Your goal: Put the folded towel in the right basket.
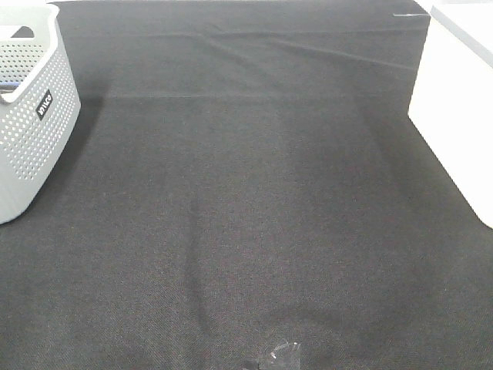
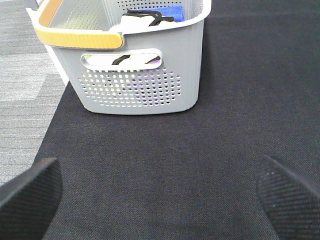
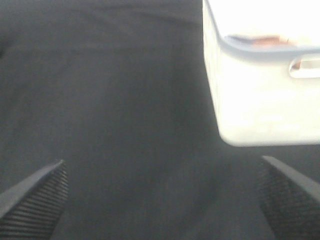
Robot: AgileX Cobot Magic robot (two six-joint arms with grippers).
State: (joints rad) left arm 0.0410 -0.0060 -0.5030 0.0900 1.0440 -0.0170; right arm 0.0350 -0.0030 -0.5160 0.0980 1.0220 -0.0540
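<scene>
The right basket (image 1: 454,108) is white and stands at the right edge of the black cloth; it also shows in the right wrist view (image 3: 260,95), overexposed. No folded towel lies on the cloth in any view. What is inside the right basket is washed out; a brownish strip shows at its rim. My left gripper (image 2: 160,200) is open and empty above the cloth, facing the grey basket (image 2: 145,60). My right gripper (image 3: 162,200) is open and empty, short of the white basket. Neither arm shows in the exterior high view.
A grey perforated basket (image 1: 31,116) with a yellow-padded handle (image 2: 75,37) stands at the left edge and holds blue, white and black cloth items (image 2: 150,17). A black cloth (image 1: 246,216) covers the table. A small shiny object (image 1: 281,356) lies at the front edge.
</scene>
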